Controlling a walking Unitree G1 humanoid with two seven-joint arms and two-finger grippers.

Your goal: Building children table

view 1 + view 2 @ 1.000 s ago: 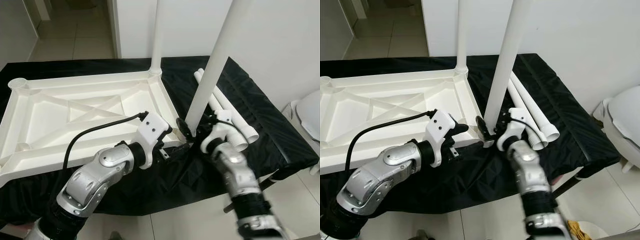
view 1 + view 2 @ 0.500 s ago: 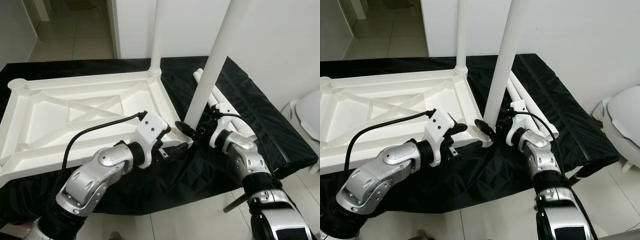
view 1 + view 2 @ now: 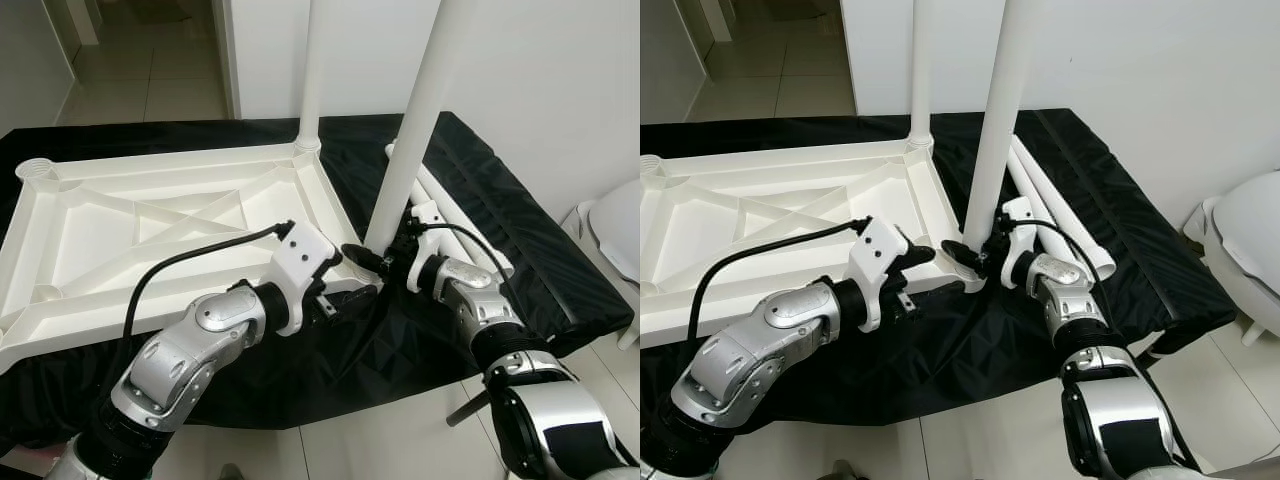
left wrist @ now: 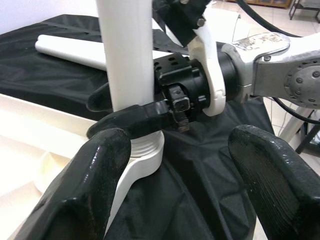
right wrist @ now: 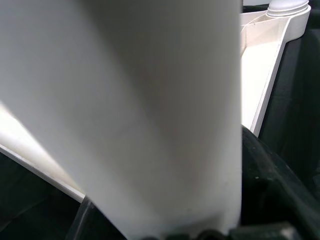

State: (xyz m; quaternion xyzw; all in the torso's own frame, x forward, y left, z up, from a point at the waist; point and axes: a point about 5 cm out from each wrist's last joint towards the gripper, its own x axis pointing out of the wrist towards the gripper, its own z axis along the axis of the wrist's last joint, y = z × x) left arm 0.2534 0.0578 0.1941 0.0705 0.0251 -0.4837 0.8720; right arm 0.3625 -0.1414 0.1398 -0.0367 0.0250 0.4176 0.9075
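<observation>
A white tabletop (image 3: 150, 215) lies upside down on a black cloth. One white leg (image 3: 310, 70) stands upright in its far right corner. My right gripper (image 3: 372, 260) is shut on a second leg (image 3: 410, 130) just above its lower end. That end meets the ribbed socket (image 4: 147, 150) at the near right corner, and the leg leans slightly right. My left gripper (image 3: 350, 292) hangs open just in front of that corner. Its fingers (image 4: 95, 190) are spread wide and touch nothing. The held leg (image 5: 150, 100) is pressed close in the right wrist view.
Spare white legs (image 3: 455, 215) lie on the cloth to the right of the tabletop. A white chair (image 3: 615, 225) stands beyond the table's right end. A doorway with tiled floor (image 3: 150, 60) opens at the back left. A white wall rises behind the table.
My right wrist has swung round the leg while staying shut on it, the forearm swinging out to the right. The leg now stands more upright, closer to the corner socket. The left arm has held still.
</observation>
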